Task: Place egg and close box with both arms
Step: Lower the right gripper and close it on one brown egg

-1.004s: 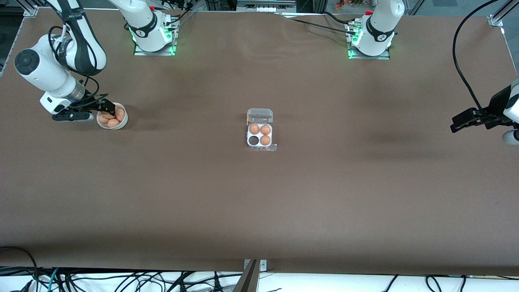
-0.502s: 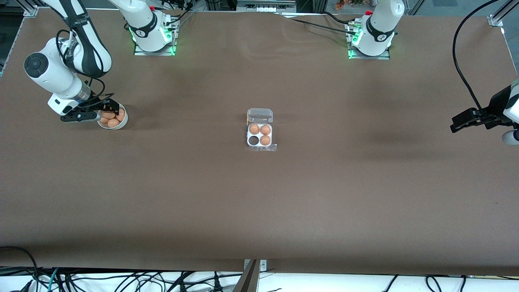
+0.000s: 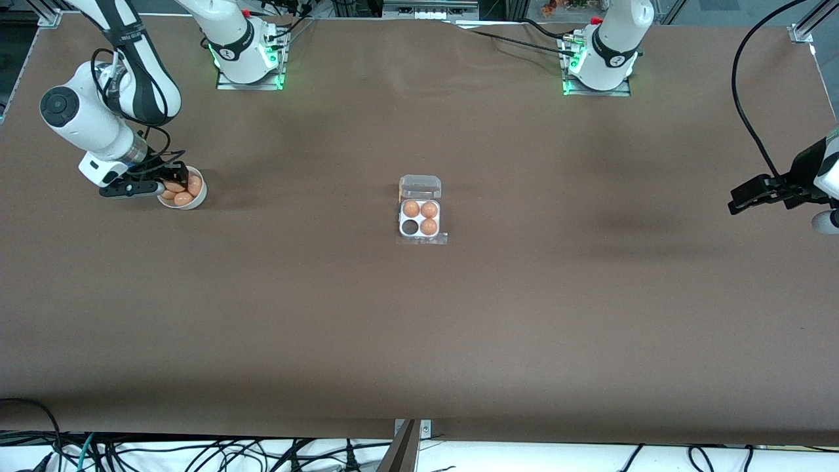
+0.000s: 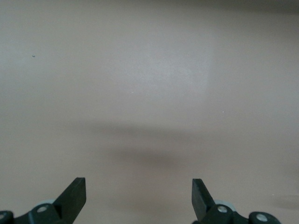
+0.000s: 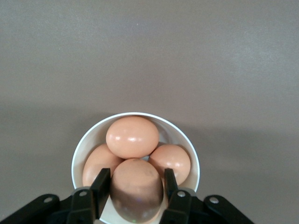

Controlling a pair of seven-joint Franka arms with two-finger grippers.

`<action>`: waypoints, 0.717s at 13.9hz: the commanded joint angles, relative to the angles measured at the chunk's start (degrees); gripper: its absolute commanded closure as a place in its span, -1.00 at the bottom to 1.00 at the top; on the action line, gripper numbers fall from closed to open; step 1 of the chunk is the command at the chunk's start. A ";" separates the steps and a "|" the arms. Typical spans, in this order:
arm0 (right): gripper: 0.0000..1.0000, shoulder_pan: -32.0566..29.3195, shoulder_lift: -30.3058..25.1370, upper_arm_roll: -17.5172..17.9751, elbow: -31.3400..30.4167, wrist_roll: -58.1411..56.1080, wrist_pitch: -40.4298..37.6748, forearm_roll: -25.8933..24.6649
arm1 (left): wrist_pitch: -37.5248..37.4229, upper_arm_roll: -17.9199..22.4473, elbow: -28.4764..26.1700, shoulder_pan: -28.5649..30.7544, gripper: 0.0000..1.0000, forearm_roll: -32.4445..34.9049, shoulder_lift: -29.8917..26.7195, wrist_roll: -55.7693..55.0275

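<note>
The right gripper (image 5: 135,186) sits in a white bowl (image 5: 88,140) of brown eggs, its fingers (image 5: 100,184) pinching one egg (image 5: 136,189) — three more lie around it. The bowl stands toward the right arm's end of the brown table (image 3: 419,341). At mid-table the box (image 3: 420,210) lies open, three eggs inside, one cell empty. The left gripper (image 4: 139,196) waits over bare table at its own end — fingers spread apart.
</note>
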 commanded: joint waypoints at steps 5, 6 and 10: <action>0.23 -0.02 -1.43 -0.21 -0.74 -1.21 -1.91 0.88 | -1.13 -0.26 1.76 0.23 -1.00 0.20 0.61 0.29; 0.28 -0.02 -1.43 -0.21 -0.65 -1.21 -1.91 0.88 | -1.13 -0.26 1.76 0.23 -1.00 0.20 0.61 0.29; 0.40 -0.02 -1.43 -0.21 -0.56 -1.13 -1.91 0.88 | -1.13 -0.26 1.76 0.14 -1.00 0.20 0.61 0.20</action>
